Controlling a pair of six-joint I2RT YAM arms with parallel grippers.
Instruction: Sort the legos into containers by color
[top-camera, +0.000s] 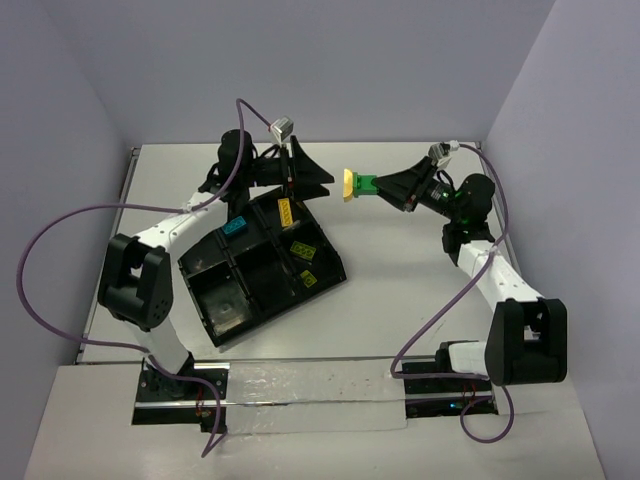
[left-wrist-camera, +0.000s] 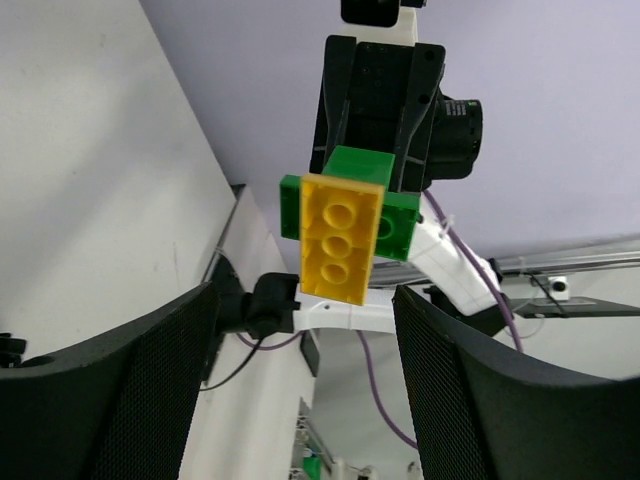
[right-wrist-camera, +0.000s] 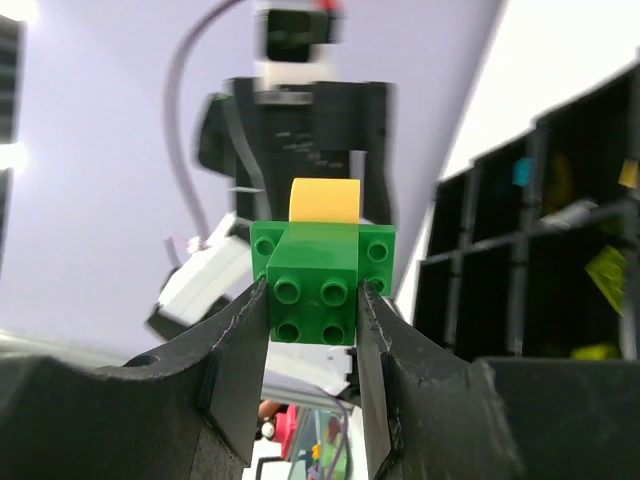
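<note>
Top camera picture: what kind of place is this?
Likely a robot lab test booth: bare walls enclose one white table, and the right end effector holds Lego bricks.

Tray (top-camera: 228, 300) at left, legos (top-camera: 286, 210) inside, joined legos (top-camera: 357, 185) right of it

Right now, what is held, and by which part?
Right gripper pinches the green brick by its sides, yellow brick attached. Left gripper holds nothing.
</note>
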